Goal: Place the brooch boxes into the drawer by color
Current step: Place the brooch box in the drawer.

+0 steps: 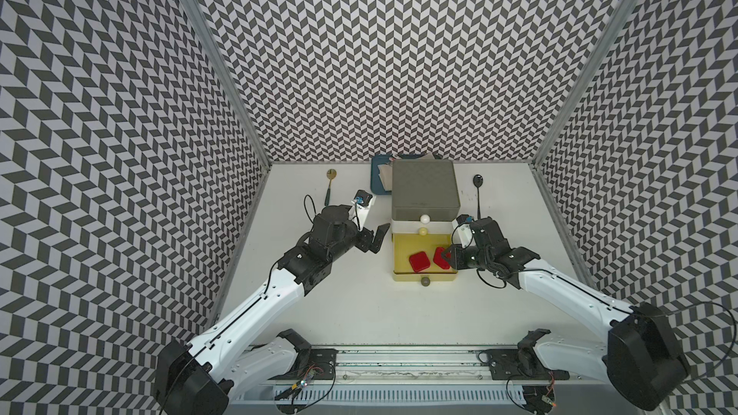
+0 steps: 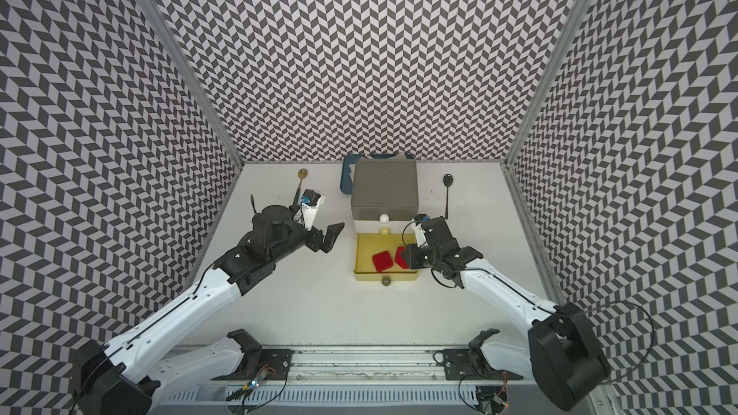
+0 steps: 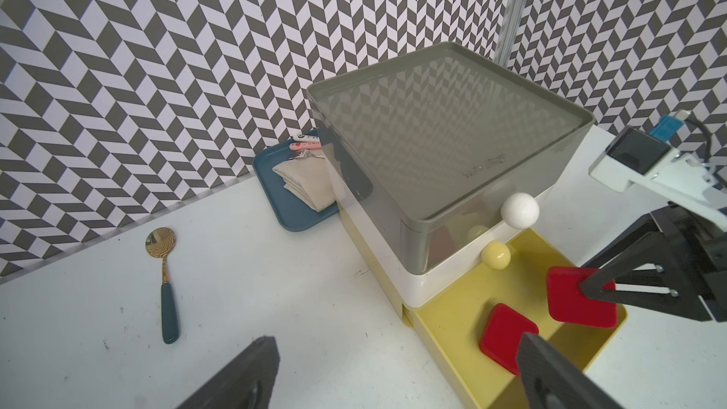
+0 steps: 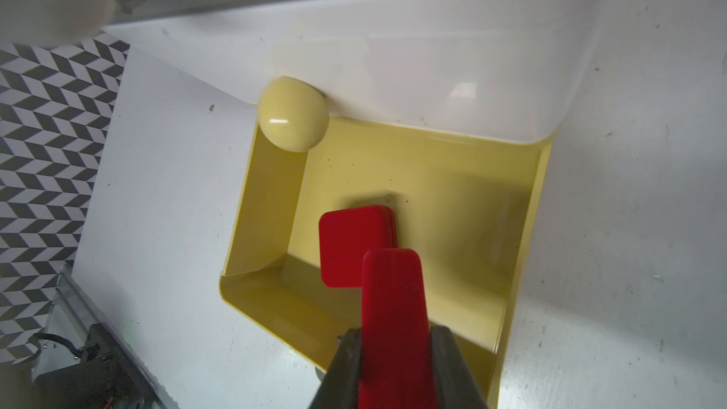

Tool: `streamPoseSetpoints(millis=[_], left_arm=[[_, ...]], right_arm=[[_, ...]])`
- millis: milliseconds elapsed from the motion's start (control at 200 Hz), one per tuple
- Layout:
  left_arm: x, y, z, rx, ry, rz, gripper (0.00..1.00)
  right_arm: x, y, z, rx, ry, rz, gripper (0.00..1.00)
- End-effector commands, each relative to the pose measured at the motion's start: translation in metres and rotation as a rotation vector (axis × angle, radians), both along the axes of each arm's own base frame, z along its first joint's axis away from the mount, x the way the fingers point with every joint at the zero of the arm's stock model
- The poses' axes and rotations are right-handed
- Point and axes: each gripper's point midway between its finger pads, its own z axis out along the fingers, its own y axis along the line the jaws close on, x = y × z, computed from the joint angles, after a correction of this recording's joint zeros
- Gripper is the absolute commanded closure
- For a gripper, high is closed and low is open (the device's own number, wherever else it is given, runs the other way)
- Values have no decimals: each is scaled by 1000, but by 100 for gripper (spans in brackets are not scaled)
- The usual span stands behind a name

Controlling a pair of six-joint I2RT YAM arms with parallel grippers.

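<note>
- A red box (image 4: pixel 393 289) is clamped edge-up in the right gripper (image 4: pixel 395 334), over the open yellow drawer (image 1: pixel 400 242).
- The second red box (image 1: pixel 419 262) lies just beside; released so, the held one may be left leaning on it, blocking closure.
- The left gripper (image 1: pixel 98 239) is spread wide, empty.

We see a gold metal spoon with a teal handle (image 1: pixel 329 187) lying on the white tabletop (image 1: pixel 359 313), well apart from an all-black spoon (image 1: pixel 477 193). By the back wall, a flat blue tray (image 3: pixel 271 190) holds a folded beige cloth napkin (image 3: pixel 305 182) and small cutlery with white and pink patterned handles (image 3: pixel 307 145). Black-and-white chevron walls (image 1: pixel 379 53) surround the table on three sides.
</note>
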Motion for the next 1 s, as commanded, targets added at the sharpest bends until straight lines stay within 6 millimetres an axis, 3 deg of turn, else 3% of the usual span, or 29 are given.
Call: streamPoseSetpoints(millis=[0, 561, 566, 571, 581, 666, 816, 991], left_arm=[[2, 1, 0, -10, -4, 5, 0], [3, 1, -5, 2, 8, 4, 0], [3, 1, -5, 3, 8, 4, 0], [3, 0, -5, 3, 8, 4, 0], [3, 0, -5, 2, 8, 4, 0], [3, 0, -5, 4, 10, 4, 0], [2, 2, -6, 9, 13, 6, 0], [2, 2, -8, 13, 17, 6, 0]], right_arm=[[19, 4, 12, 18, -89, -10, 100], [26, 8, -4, 16, -86, -10, 100], [27, 6, -4, 14, -85, -28, 84], [28, 5, -5, 12, -83, -37, 76], [28, 4, -5, 9, -82, -43, 68], [31, 2, -6, 0, -85, -56, 52], [32, 0, -6, -13, -89, -65, 42], [30, -7, 7, -38, -114, -72, 40]])
